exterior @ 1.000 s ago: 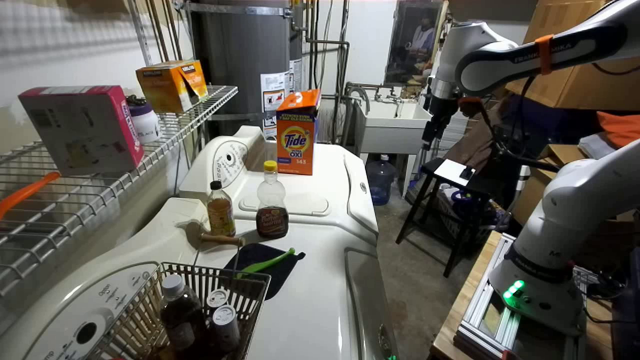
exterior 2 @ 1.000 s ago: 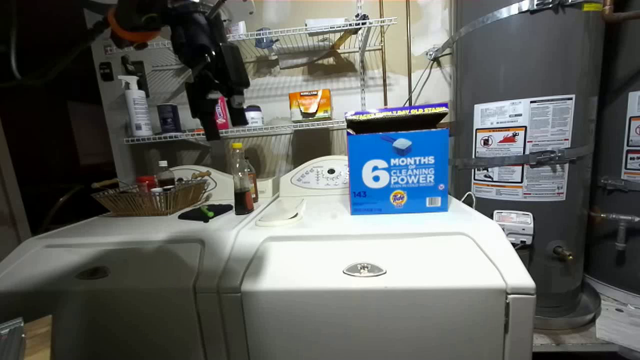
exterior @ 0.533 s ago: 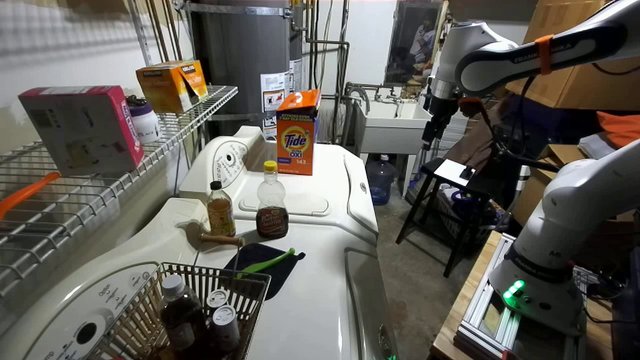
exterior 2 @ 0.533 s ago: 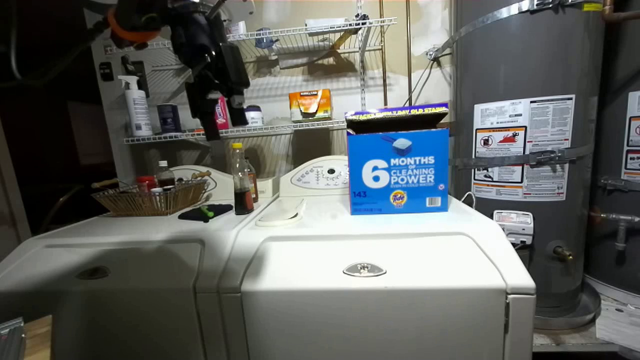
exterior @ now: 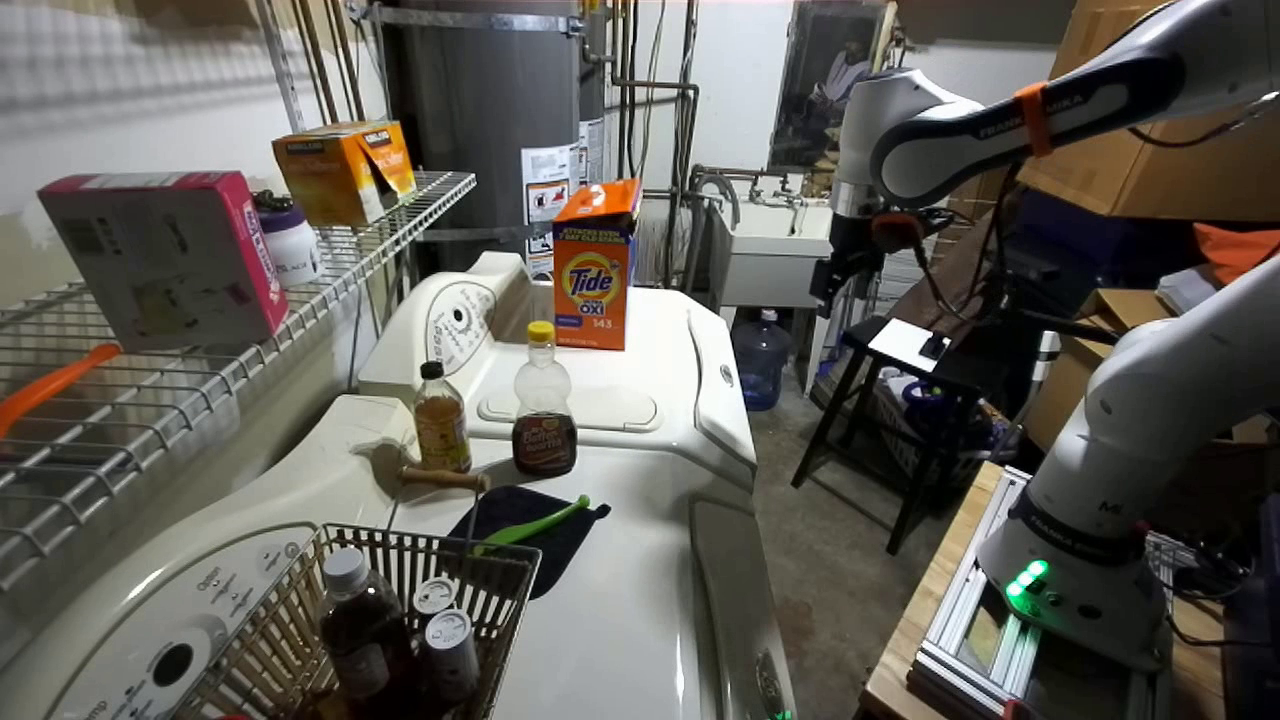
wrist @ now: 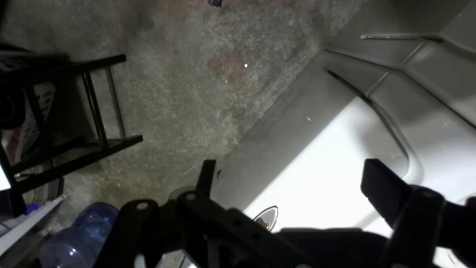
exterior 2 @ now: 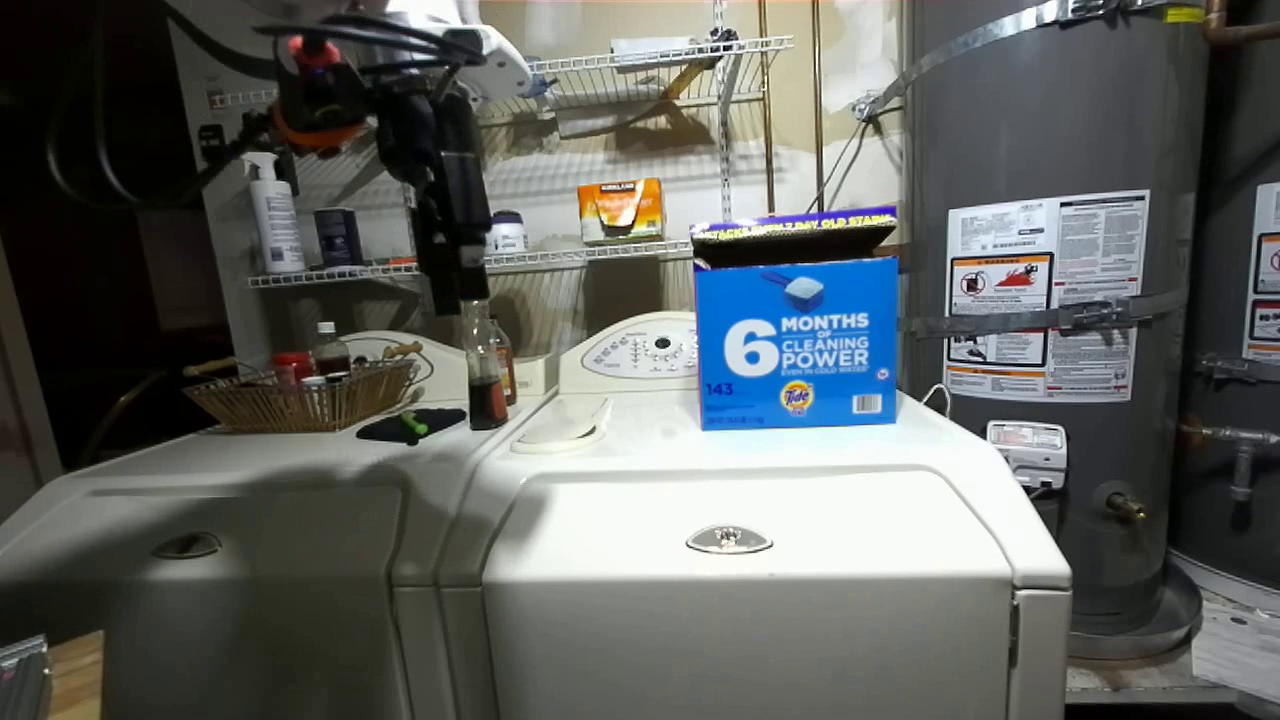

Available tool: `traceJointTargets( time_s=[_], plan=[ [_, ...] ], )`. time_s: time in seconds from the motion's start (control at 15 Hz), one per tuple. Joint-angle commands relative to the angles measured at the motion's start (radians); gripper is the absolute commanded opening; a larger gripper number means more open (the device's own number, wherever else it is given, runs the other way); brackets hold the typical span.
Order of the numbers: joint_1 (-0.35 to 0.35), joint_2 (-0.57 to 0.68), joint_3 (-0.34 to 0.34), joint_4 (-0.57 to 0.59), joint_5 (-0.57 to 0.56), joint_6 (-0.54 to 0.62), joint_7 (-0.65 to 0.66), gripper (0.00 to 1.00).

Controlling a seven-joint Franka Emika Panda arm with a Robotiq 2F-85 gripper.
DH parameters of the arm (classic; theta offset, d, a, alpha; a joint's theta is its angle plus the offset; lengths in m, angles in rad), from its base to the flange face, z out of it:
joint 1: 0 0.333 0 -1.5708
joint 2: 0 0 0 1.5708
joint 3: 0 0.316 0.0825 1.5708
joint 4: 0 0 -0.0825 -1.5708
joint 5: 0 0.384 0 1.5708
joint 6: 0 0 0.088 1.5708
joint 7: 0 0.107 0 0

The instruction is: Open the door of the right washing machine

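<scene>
Grey concrete floor (wrist: 174, 93) is bordered by the glossy white right-hand washer (exterior 2: 755, 450), its squarish white door (exterior 2: 750, 620) closed, toward which black jaws, spread wide and empty, have just been lowered, so an approach is presumably begun

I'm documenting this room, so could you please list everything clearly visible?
right washing machine: one, white, under Tide box
door: one, white, on its front
Tide box: one, orange and blue, on top
adjoining machine: one, white, alongside
bottles: two, amber and brown, on it
basket: one, brown, same machine
containers: several, mixed colours, in basket
utensil: one, green, on dark cloth
wire shelves: two, white, above machines
boxes: two, orange and pink, lower shelf
tub: one, white, between them
spray bottle: one, white, lower shelf
tanks: two, grey, past machines
sink: one, white, background
jug: one, blue, near sink
stool: one, black, near jug
cartons: several, brown, behind arm
arm: one, white, opposite machines
end effector: one, black, open, mid-air
</scene>
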State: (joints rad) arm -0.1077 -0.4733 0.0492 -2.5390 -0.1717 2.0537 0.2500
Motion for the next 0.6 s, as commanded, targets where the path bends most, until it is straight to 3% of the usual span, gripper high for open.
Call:
traceJointTargets(
  time_s=[0.0, 0.33, 0.53],
  plan=[
    [0.000, 0.252, 0.031, 0.123, 0.055, 0.028, 0.190, 1.00],
    [0.029, 0.547, 0.012, 0.276, 0.141, 0.094, 0.393, 1.00],
    [0.058, 0.694, -0.020, 0.365, 0.138, 0.202, 0.543, 1.00]
  ],
)
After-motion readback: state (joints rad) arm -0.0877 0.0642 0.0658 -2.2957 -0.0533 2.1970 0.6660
